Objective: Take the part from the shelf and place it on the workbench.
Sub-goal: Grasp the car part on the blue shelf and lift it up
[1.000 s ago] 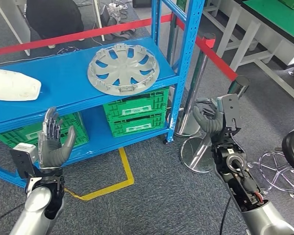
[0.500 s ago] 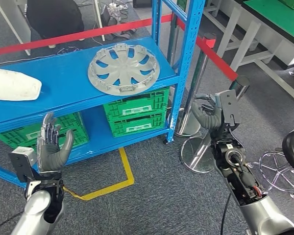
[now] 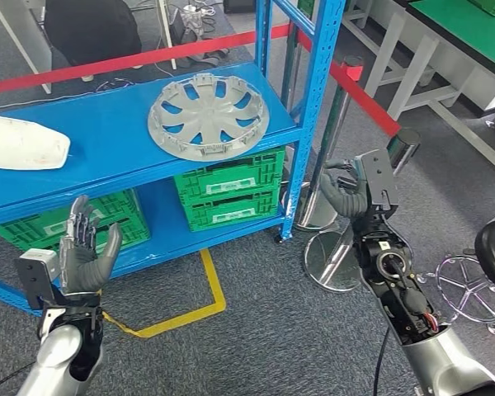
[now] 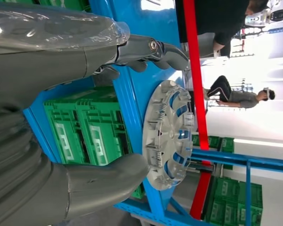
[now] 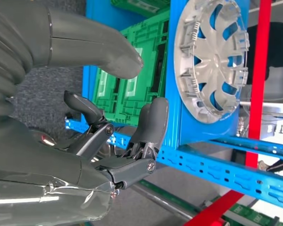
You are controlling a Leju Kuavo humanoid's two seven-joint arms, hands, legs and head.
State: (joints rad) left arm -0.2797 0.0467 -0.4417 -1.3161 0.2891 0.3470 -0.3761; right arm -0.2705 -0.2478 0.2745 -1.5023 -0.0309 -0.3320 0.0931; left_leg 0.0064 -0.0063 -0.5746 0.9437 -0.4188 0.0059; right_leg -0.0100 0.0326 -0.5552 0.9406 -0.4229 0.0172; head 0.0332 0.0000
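A silver wheel cover (image 3: 208, 116) lies flat on the upper board of the blue shelf (image 3: 114, 136), near its right end; the left wrist view (image 4: 167, 134) and right wrist view (image 5: 210, 60) both look at it. My left hand (image 3: 83, 248) is raised in front of the shelf's lower left, fingers spread, holding nothing, well short of the cover. My right hand (image 3: 345, 191) hovers to the right of the shelf's blue post (image 3: 312, 107), fingers loosely apart and empty.
A white moulded part (image 3: 23, 143) lies at the shelf's left end. Green crates (image 3: 228, 188) fill the lower level. A red barrier belt (image 3: 357, 91) runs to a chrome stanchion (image 3: 332, 206) beside my right hand. A green-topped bench (image 3: 469, 33) stands far right. A person (image 3: 89, 29) is behind the shelf.
My left hand has sunk a little lower. My right hand has shifted slightly left toward the shelf post. The wheel cover has not moved.
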